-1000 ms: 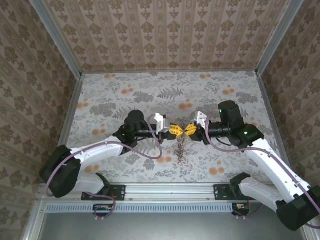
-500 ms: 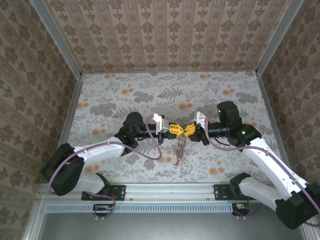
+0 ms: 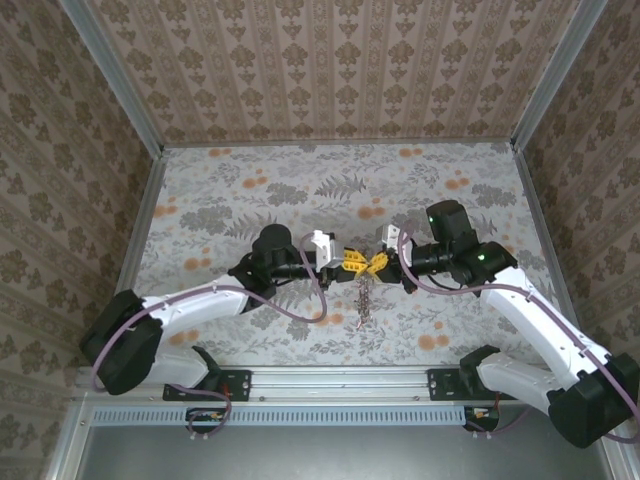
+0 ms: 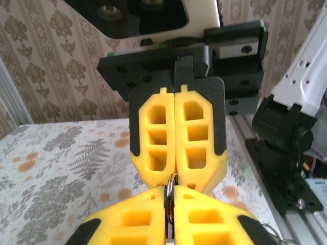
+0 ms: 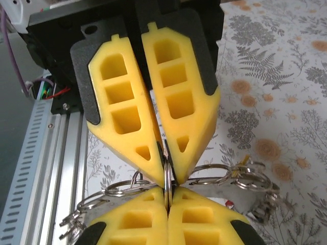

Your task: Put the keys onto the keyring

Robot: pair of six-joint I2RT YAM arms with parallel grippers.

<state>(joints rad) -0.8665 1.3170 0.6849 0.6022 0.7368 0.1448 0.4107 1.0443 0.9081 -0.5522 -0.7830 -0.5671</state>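
Wallpapered walls boxed in a floral table. Nearest, at 6 o'clock in the top view, a metal rail ran along the table's edge. Past it, just below the table's centre, the two grippers met tip to tip. The left gripper reached in from 9 o'clock and the right gripper from 3 o'clock.

Between their yellow tips stood the keyring, edge-on and pinched from both sides. In the right wrist view the right fingers were pressed flat together on the ring's near arc. Opposite, the left fingers leaned into a narrow V, their tips closed on the far arc. The left wrist view agreed: the right pair was shut, the left slightly open, with the thin ring caught in the seam.

Small rings looped off the keyring toward 6 and 12 o'clock. The keys hung in a bunch under the grippers, toward 6 o'clock. Their colours were too small to tell, and so was whether they touched the table. Beyond the grippers, the table ran on to the far wall at 12 o'clock.
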